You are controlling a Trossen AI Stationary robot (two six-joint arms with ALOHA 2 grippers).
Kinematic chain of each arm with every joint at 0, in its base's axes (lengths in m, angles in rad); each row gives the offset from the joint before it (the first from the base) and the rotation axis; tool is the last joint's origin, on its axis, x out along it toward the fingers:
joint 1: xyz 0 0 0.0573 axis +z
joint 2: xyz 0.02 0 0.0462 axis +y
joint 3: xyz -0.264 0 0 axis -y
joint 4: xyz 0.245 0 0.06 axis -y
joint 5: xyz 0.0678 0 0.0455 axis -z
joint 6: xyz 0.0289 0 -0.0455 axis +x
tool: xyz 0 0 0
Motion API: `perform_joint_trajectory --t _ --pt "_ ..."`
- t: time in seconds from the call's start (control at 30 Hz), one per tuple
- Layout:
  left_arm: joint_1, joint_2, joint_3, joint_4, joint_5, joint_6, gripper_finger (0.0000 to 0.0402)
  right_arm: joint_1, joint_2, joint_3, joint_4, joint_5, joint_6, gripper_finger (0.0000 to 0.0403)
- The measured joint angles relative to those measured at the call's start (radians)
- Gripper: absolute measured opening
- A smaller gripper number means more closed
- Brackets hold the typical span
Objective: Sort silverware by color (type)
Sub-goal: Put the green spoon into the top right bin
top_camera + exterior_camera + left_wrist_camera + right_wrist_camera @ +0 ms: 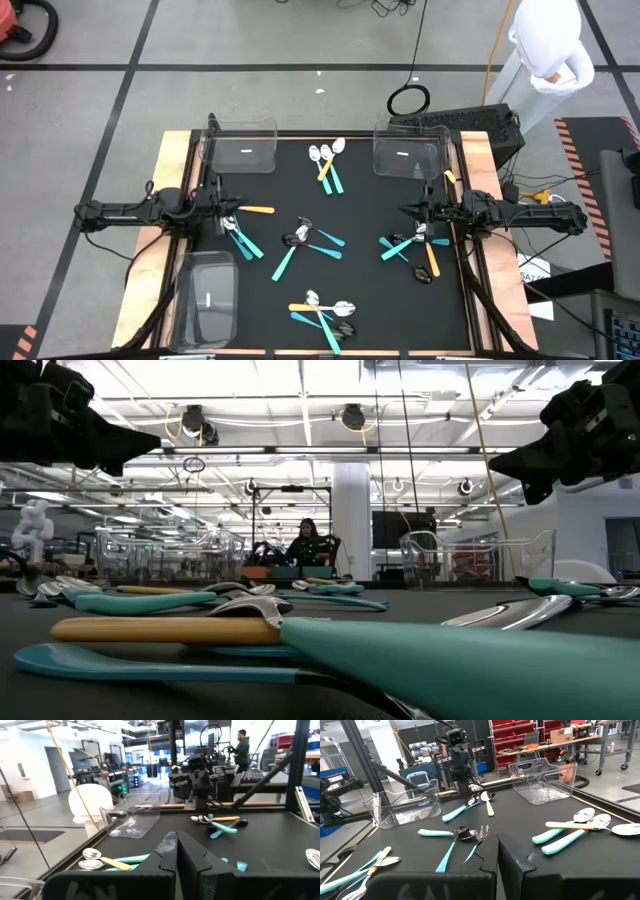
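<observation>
The silverware lies in loose clusters on the black table top: at the far middle (pixel 327 162), near the left arm (pixel 241 237), at the centre (pixel 305 240), near the right arm (pixel 415 248) and at the near middle (pixel 325 315). The handles are teal, blue or orange, and the heads are silver or dark. My left gripper (pixel 226 208) (pixel 176 851) is shut and points level over the table's left side. My right gripper (pixel 410 210) (pixel 497 851) is shut and points level over the right side. Neither touches anything.
Three clear plastic bins stand on the table: far left (pixel 240 146), far right (pixel 408 152) and near left (pixel 206 296). The black mat has wooden borders on the left (pixel 150 250) and right (pixel 492 250). A person (pixel 305 542) sits in the room behind.
</observation>
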Motion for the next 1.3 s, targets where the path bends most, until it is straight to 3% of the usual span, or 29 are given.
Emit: perform_joint_trajectory --t 0.53,0.8,0.93,1.07,1.17,1.3 --pt "0.0 0.0 0.0 0.016 -0.005 -0.003 0.0005 0.0 0.0 0.0 0.024 0.006 0.098 0.0004" --pt "0.0 0.0 0.0 0.007 -0.046 -0.116 0.0005 -0.001 0.0 0.0 0.155 0.184 0.069 0.0008" --pt "0.0 0.002 0.0 -0.028 -0.094 -0.171 0.0018 -0.009 0.014 0.0 0.147 0.188 0.051 0.0042" --pt "0.0 0.034 0.001 -0.031 -0.129 -0.212 0.0056 -0.033 0.057 0.0 0.089 0.205 0.049 0.0094" --pt "0.0 0.062 0.001 -0.03 -0.162 -0.204 0.0086 -0.048 0.102 0.0 0.057 0.279 0.053 0.0131" --pt "0.0 0.1 0.001 -0.022 -0.295 -0.195 0.0114 -0.069 0.165 0.0 0.031 0.386 0.139 0.0165"
